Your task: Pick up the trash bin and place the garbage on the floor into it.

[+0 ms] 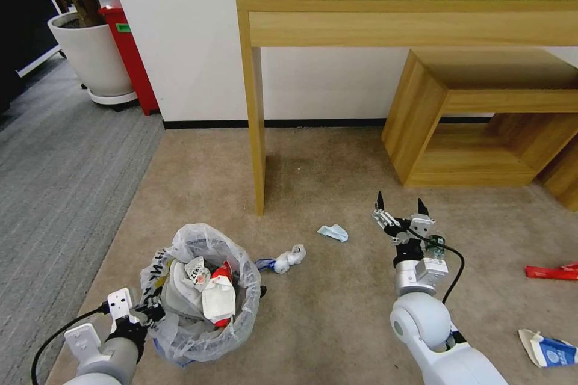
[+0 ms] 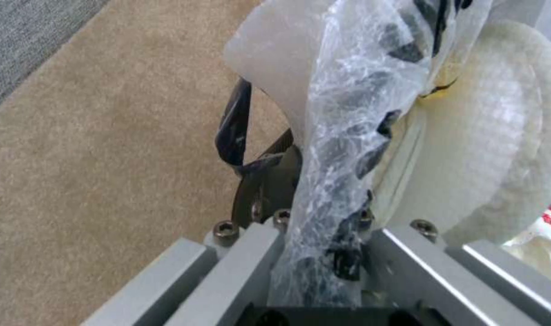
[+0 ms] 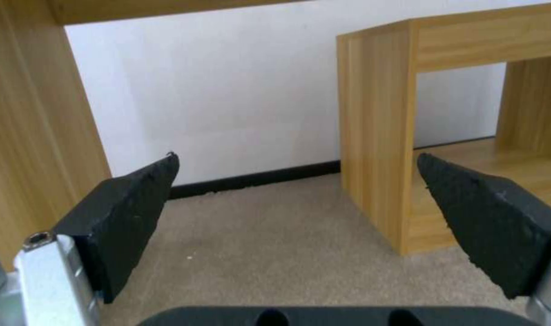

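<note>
Carpet floor; left hand clamps trash bin rim, base hidden; right hand open

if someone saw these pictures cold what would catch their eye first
Probably the small round trash bin lined with crinkled clear plastic, stuffed with white slippers, held at its rim by the left gripper. Next, the right gripper hovering open above the beige carpet, near a pale blue crumpled scrap and a twisted white wrapper.
</note>
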Robot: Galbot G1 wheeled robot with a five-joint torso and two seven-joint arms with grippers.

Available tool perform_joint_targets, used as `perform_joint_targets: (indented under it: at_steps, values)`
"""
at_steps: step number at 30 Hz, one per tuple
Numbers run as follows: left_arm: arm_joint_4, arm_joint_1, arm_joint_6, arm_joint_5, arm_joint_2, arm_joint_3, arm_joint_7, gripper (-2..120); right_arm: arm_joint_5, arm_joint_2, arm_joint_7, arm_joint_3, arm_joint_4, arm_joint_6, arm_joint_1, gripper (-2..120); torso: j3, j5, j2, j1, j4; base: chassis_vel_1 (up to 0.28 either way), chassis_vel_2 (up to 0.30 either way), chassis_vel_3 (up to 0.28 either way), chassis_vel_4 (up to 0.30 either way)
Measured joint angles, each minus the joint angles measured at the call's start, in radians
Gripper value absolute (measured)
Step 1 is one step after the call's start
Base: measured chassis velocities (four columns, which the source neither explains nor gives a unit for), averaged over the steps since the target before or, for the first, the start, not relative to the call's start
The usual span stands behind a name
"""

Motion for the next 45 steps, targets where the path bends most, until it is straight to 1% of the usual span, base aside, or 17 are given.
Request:
perform_joint_targets:
  at_steps: [7,18,30,40,43,44,45]
  values:
    - [0.001,-0.001,-0.001,0.003,-0.005,0.002,0.002,0,-0.001,0.004,0.000,-0.006,-0.007,0.000,0.005,100,0.000,0.0001,0.000,0.000,-0.0001,-0.032,0.031,0.030,-0.036]
    - [0.011,-0.011,-0.002,0.003,-0.006,0.006,0.002,0,-0.002,0.004,0.001,-0.018,-0.017,0.010,0.015,100,0.000,0.0000,0.000,0.000,0.0000,-0.105,0.094,0.085,-0.099]
    - [0.019,-0.017,-0.002,0.001,-0.005,0.004,0.002,0,0.006,0.001,0.000,-0.049,-0.033,0.009,0.051,100,0.000,0.0000,0.000,0.000,0.0000,-0.002,0.004,0.005,-0.002]
    - [0.016,-0.016,-0.004,-0.002,-0.003,-0.001,0.002,0,0.014,0.011,0.014,-0.071,-0.036,-0.014,0.059,100,0.000,-0.0001,0.000,0.000,0.0000,0.000,0.000,0.000,0.000]
    - [0.019,-0.017,-0.005,-0.002,-0.005,0.000,0.001,0,0.078,-0.001,0.045,-0.097,-0.016,-0.049,0.063,100,0.000,0.0000,0.000,0.000,-0.0001,0.000,0.000,0.000,0.000]
    - [0.019,-0.017,-0.005,-0.002,-0.005,0.000,0.001,0,0.078,-0.001,0.045,-0.097,-0.016,-0.049,0.063,100,0.000,0.0000,0.000,0.000,-0.0001,0.000,0.000,0.000,0.000]
    - [0.019,-0.017,-0.005,-0.002,-0.005,0.001,0.001,0,0.131,-0.009,0.065,-0.115,0.001,-0.081,0.070,100,0.000,-0.0001,0.000,0.000,-0.0001,0.000,0.000,0.000,0.000]
